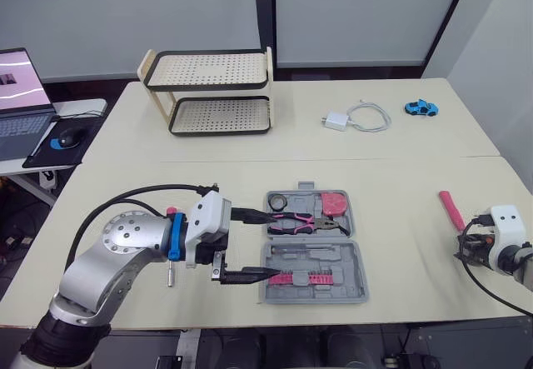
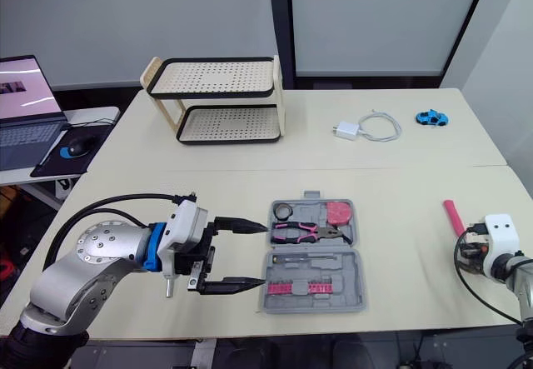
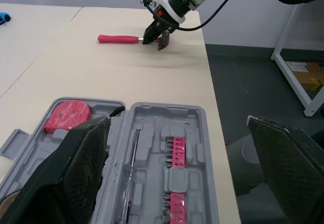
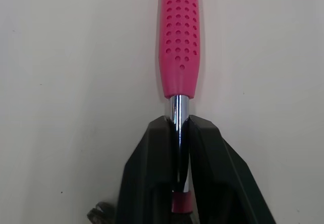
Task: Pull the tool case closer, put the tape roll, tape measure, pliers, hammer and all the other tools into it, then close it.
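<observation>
The grey tool case [image 1: 358,256] lies open at the table's near middle. It holds a tape roll [image 1: 276,200], pink pliers [image 1: 300,221], a pink tape measure [image 1: 335,201] and pink bit strips [image 1: 304,278]. My left gripper [image 1: 273,244] is open at the case's left edge, its fingers [image 3: 76,173] spread wide with nothing between them. The pink-handled hammer [image 1: 451,209] lies near the right table edge. My right gripper [image 4: 178,128] is shut on its metal shank just below the grip, low over the table [image 3: 154,32].
A two-tier perforated rack [image 1: 212,94] stands at the back left. A white charger with its cable [image 1: 354,119] and a blue toy car [image 1: 421,108] lie at the back right. A laptop [image 1: 21,94] sits on a side table to the left.
</observation>
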Controlling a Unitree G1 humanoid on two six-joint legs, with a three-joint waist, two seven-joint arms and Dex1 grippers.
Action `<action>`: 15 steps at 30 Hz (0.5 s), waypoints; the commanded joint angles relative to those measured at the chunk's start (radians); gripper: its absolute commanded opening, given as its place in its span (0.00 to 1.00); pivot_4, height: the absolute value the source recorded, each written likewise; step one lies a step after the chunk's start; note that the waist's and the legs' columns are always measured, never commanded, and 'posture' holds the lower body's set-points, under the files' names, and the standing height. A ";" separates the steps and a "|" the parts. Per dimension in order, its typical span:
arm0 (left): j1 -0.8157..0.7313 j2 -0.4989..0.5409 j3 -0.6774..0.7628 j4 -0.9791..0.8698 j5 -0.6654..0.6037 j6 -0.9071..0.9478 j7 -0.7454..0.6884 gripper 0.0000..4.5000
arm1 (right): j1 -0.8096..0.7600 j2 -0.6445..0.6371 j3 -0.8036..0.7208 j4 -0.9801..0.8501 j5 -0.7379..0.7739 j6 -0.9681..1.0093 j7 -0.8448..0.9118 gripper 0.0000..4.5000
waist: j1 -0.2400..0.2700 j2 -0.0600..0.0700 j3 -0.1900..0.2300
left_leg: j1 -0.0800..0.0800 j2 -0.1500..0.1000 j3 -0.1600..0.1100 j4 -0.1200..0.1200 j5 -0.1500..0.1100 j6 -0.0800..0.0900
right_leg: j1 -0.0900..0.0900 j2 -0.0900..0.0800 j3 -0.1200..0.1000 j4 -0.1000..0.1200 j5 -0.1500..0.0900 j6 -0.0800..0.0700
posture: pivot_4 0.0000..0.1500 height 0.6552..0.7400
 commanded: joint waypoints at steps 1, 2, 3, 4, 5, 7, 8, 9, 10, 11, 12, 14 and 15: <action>-0.015 0.000 0.001 -0.009 0.000 -0.007 0.004 1.00 | 0.035 -0.002 -0.022 -0.064 0.021 0.007 0.013 0.02 | 0.001 0.000 0.000 | 0.000 0.000 0.000 0.000 0.000 0.000 | 0.000 0.000 0.000 0.000 0.000 0.000 | 1.00 1.00; -0.017 0.001 0.003 -0.007 0.002 -0.007 0.006 1.00 | 0.051 -0.006 -0.033 -0.108 0.030 0.018 0.015 0.02 | 0.002 0.000 0.000 | 0.000 0.000 0.000 0.000 0.000 0.000 | 0.000 0.000 0.000 0.000 0.000 0.000 | 1.00 1.00; -0.017 0.003 0.005 -0.005 0.005 -0.007 0.008 1.00 | 0.071 -0.013 -0.043 -0.158 0.039 0.031 0.018 0.02 | 0.002 0.000 0.000 | 0.000 0.000 -0.001 0.000 0.000 0.000 | 0.000 0.000 0.000 0.000 0.000 0.000 | 1.00 1.00; -0.017 0.005 0.007 -0.003 0.007 -0.007 0.010 1.00 | 0.085 -0.016 -0.050 -0.194 0.045 0.042 0.018 0.02 | 0.002 0.000 0.000 | -0.001 0.000 -0.001 0.000 0.000 0.000 | -0.001 0.000 0.000 0.000 0.000 0.000 | 1.00 1.00; -0.016 0.007 0.009 -0.002 0.008 -0.007 0.011 1.00 | 0.101 -0.021 -0.055 -0.236 0.050 0.057 0.016 0.02 | 0.001 0.000 0.000 | 0.000 0.000 0.000 0.000 0.000 0.000 | -0.001 0.000 0.000 0.000 0.000 0.000 | 1.00 1.00; -0.014 0.011 0.015 0.000 0.008 -0.006 0.012 1.00 | 0.138 -0.026 -0.063 -0.363 0.073 0.123 0.011 0.02 | 0.001 0.001 0.000 | 0.000 0.000 0.000 0.000 0.000 0.000 | 0.000 0.000 0.000 0.000 0.000 0.000 | 1.00 1.00; -0.013 0.015 0.018 0.002 0.011 -0.006 0.010 1.00 | 0.156 -0.018 -0.068 -0.451 0.095 0.182 -0.001 0.02 | 0.000 0.002 0.000 | 0.000 0.000 0.000 0.000 0.000 0.000 | -0.001 0.000 0.000 0.000 0.000 0.000 | 1.00 1.00; -0.012 0.019 0.020 0.003 0.014 -0.009 0.008 1.00 | 0.173 -0.009 -0.065 -0.532 0.110 0.240 -0.014 0.02 | -0.001 0.003 0.001 | -0.001 0.000 -0.001 0.000 0.000 0.000 | -0.001 0.000 0.000 0.000 0.000 0.000 | 1.00 1.00; -0.011 0.022 0.021 0.005 0.017 -0.012 0.006 1.00 | 0.184 -0.002 -0.064 -0.587 0.120 0.283 -0.026 0.02 | -0.003 0.003 0.001 | -0.001 0.001 -0.001 -0.001 0.000 0.000 | -0.001 0.001 0.000 0.000 0.000 0.000 | 1.00 1.00; -0.010 0.023 0.020 0.007 0.020 -0.015 0.004 1.00 | 0.190 0.019 -0.055 -0.656 0.128 0.328 -0.055 0.02 | -0.004 0.003 0.001 | 0.000 0.001 -0.001 -0.001 0.000 0.000 | -0.001 0.001 0.001 0.000 0.000 0.000 | 1.00 1.00; -0.010 0.024 0.019 0.007 0.021 -0.017 0.003 1.00 | 0.192 0.045 -0.046 -0.710 0.133 0.368 -0.086 0.02 | -0.004 0.003 0.001 | 0.000 0.001 -0.001 -0.001 0.000 0.000 | -0.001 0.001 0.001 0.001 0.000 0.000 | 1.00 1.00; -0.009 0.023 0.016 0.004 0.024 -0.021 0.001 1.00 | 0.185 0.096 -0.016 -0.792 0.131 0.424 -0.146 0.02 | 0.000 0.002 0.001 | 0.000 0.001 -0.002 -0.001 0.000 0.000 | -0.001 0.002 0.000 0.000 0.000 0.000 | 1.00 1.00; -0.009 0.023 0.014 0.003 0.025 -0.022 0.001 1.00 | 0.180 0.112 -0.007 -0.812 0.126 0.441 -0.164 0.02 | 0.000 0.002 0.001 | -0.001 0.001 -0.002 -0.001 0.000 0.000 | -0.001 0.001 0.000 0.000 0.000 0.000 | 1.00 1.00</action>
